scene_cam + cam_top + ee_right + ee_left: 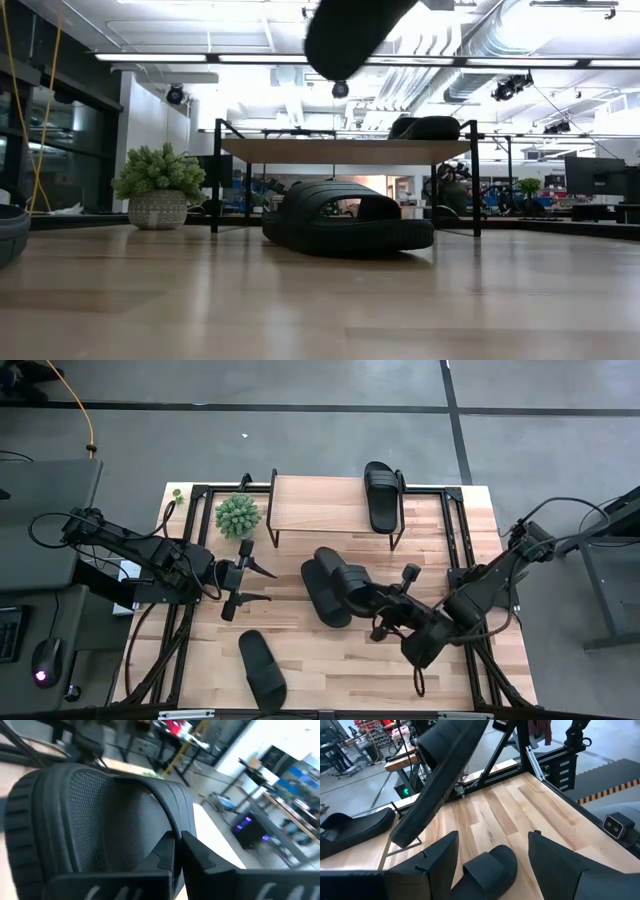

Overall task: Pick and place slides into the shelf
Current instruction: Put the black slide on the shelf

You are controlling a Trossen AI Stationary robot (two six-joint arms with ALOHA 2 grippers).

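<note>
Several black slides are in view. One lies on the wooden top of the shelf (320, 505), at its right end (383, 495). Another rests sole-down on the table's middle (322, 598) (345, 222). A third lies near the front edge (262, 668). Above the middle one hangs a lifted slide (348, 578) (440, 775), with my right gripper (378, 603) shut on it. My left gripper (262, 584) (492, 855) stands open left of the middle, pointing toward the slides and touching nothing. My right gripper pinches the lifted slide by the edge of its wide strap (172, 832) between its two fingers (200, 855); the strap's mesh lining faces the wrist camera. The fingers come nearly level from the table's right near side. The slide hangs tilted, clear of the table (350, 35).
A small potted plant (237, 515) stands left of the shelf at the back. Black frame rails (455, 530) run along the table's sides. Bare wood lies along the near edge, right of the front slide.
</note>
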